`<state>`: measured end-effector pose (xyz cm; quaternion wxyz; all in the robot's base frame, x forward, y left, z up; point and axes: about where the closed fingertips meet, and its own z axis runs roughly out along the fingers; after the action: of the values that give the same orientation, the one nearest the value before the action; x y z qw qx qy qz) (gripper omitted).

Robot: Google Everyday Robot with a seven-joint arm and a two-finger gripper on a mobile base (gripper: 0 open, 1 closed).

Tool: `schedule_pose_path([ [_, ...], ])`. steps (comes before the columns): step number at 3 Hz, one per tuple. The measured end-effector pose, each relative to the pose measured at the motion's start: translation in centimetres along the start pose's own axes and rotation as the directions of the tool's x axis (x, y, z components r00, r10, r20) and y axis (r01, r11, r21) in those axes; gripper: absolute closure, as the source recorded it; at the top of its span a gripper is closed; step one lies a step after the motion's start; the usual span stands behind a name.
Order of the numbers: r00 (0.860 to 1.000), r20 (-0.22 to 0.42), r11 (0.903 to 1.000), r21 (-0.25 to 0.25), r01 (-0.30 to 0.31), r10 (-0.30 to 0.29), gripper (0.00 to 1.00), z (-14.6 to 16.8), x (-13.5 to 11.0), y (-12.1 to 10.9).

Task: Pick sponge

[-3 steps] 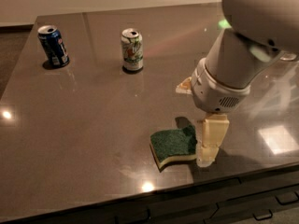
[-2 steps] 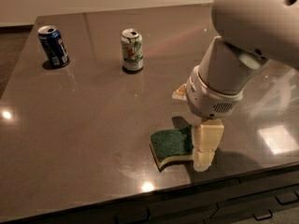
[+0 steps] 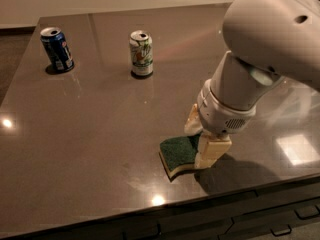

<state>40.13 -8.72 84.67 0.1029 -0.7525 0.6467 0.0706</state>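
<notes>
The sponge (image 3: 178, 153), dark green on top with a pale yellow foam edge, lies on the dark table (image 3: 100, 134) near its front edge. My gripper (image 3: 202, 139) is down over the sponge's right end. One cream finger is behind the sponge and the other finger (image 3: 214, 151) is in front. They are closing in on that end, and the sponge still rests on the table. The wrist and arm hide the sponge's right end.
A blue soda can (image 3: 56, 49) stands at the back left. A white and green can (image 3: 141, 53) stands at the back middle. The table's front edge runs just below the sponge, with drawers (image 3: 280, 219) beneath it.
The arm has swung left and down over the sponge. The far finger has come closer to the near one, narrowing the gap towards the sponge's width. The sponge is still in about the same place.
</notes>
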Motion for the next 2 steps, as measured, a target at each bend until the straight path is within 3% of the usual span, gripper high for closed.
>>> schedule_pose_path([
  [2,1.000,0.003,0.9999,0.004,0.014,-0.014,0.88,-0.42,-0.48,0.17],
])
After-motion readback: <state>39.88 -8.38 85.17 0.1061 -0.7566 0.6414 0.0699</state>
